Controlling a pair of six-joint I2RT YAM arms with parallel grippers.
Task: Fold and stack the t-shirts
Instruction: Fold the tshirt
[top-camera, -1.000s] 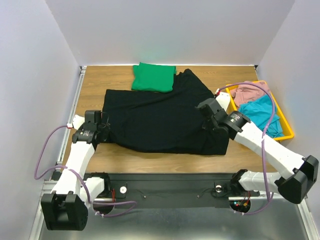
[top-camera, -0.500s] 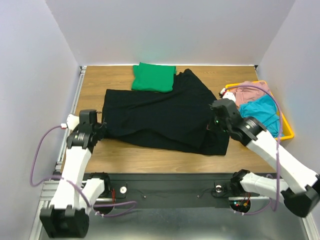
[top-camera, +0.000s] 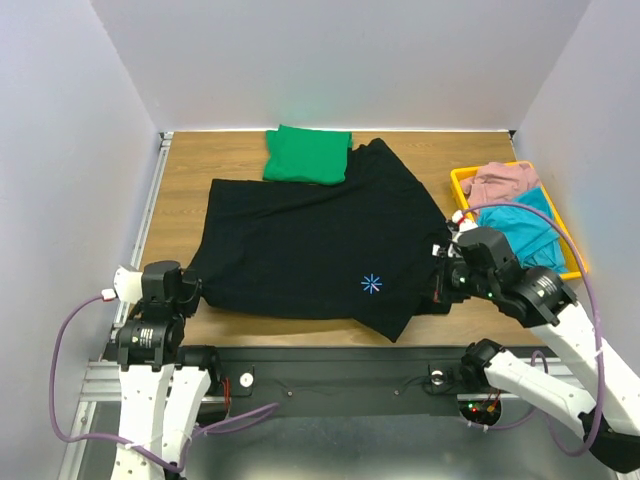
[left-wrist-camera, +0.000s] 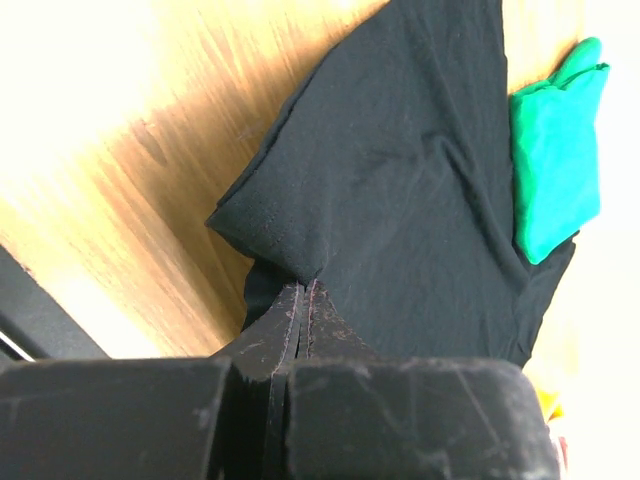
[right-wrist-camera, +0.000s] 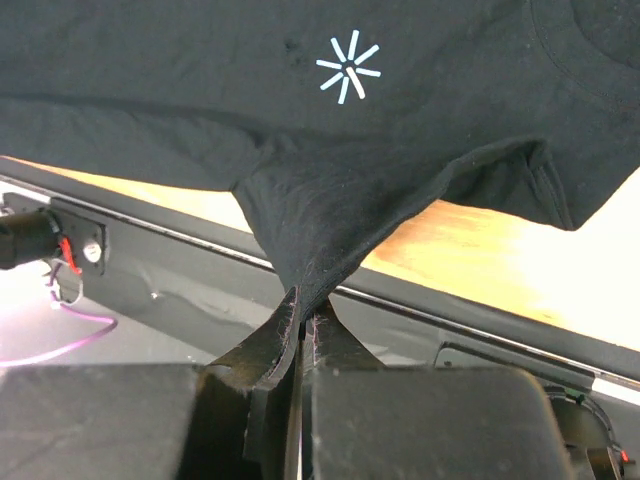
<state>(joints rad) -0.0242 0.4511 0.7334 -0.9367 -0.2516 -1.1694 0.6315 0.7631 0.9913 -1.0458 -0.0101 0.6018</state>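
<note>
You're inside pale lilac walls, over a wooden tabletop (top-camera: 180, 170) with a yellow plastic tray (top-camera: 458, 180) on its right side. The tray holds a crumpled pink cloth (top-camera: 505, 180) and a teal cloth (top-camera: 525, 225).

Your large black cloth t-shirt (top-camera: 300, 240) lies spread out just left of the tray. Its small light-blue starburst print (top-camera: 372, 284) faces up, on the part nearest you.

The plain bright green t-shirt (top-camera: 307, 155) sits folded well to the left of the tray and farther back. It rests against the black shirt's rear edge.

Your right gripper (top-camera: 440, 278) is just in front of the tray's near-left corner. Its jaws are pressed together on a pinch of the black shirt's near-right hem. In the right wrist view the cloth rises from the fingers in a tent, over the black rail (top-camera: 330, 375) at the table's front.

Your left gripper (top-camera: 192, 290) is far to the left of the tray. Its jaws are clamped on the black shirt's near-left corner, which is drawn to a peak.
</note>
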